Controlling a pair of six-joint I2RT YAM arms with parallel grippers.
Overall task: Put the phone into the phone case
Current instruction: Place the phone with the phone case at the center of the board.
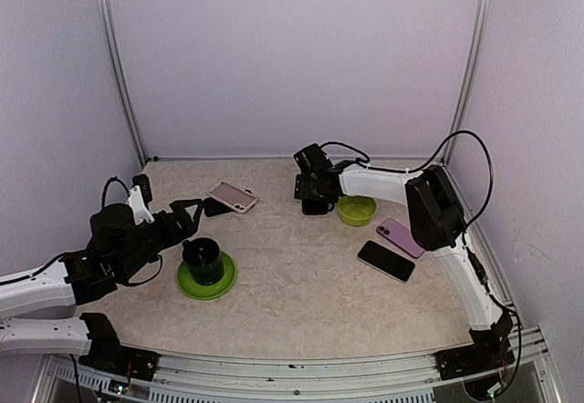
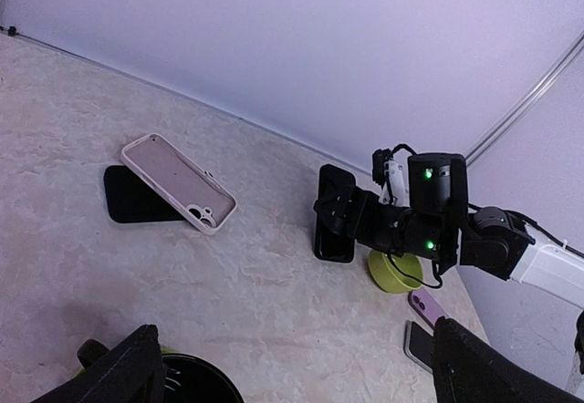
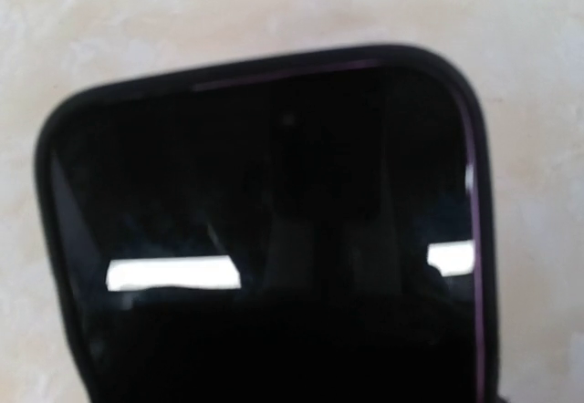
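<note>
My right gripper (image 1: 315, 190) is shut across the width of a black phone (image 2: 334, 213), close to the table at the back centre. That phone (image 3: 265, 230) fills the right wrist view, and the fingers themselves are hidden there. A pink phone case (image 1: 232, 196) lies inside up at the back left, resting partly on a flat black slab (image 2: 137, 195). The same case (image 2: 178, 182) shows left of centre in the left wrist view. On the left, my left gripper (image 1: 189, 213) stands wide open and empty, its fingertips (image 2: 128, 371) at the view's bottom corners.
A lime bowl (image 1: 357, 210) sits right beside the right gripper. A purple phone (image 1: 400, 237) and a dark phone (image 1: 386, 261) lie on the right. A black cup (image 1: 203, 257) stands on a green plate (image 1: 206, 284) under the left arm.
</note>
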